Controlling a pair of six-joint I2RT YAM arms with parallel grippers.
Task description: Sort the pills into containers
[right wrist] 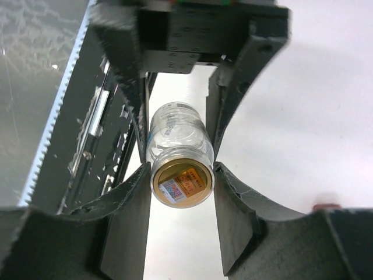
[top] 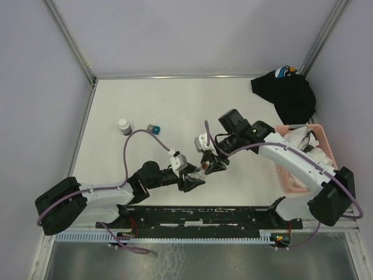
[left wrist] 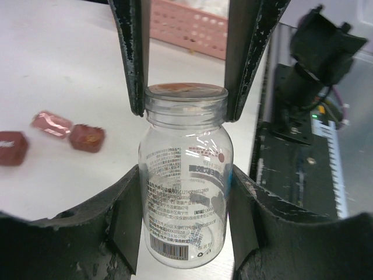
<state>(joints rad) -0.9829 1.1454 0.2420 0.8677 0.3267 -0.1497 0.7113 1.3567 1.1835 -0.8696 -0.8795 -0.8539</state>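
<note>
Left pincer clamps the clear vial at mid-body. Right pincer nips its neck by the amber top. The vial sits between the 2 arms, seemingly off the counter. I judge it light, rigid, slick and possibly breakable, so I'd grip the body with moderate squeeze.

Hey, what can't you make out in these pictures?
Left wrist view: print on the bottle is too small to read; a red box is blurred and cut off by the left edge.
Top view: the bottle is mostly hidden by the left fingers and right fingers.
Right wrist view: a red thing is mostly hidden behind a right finger.
</note>
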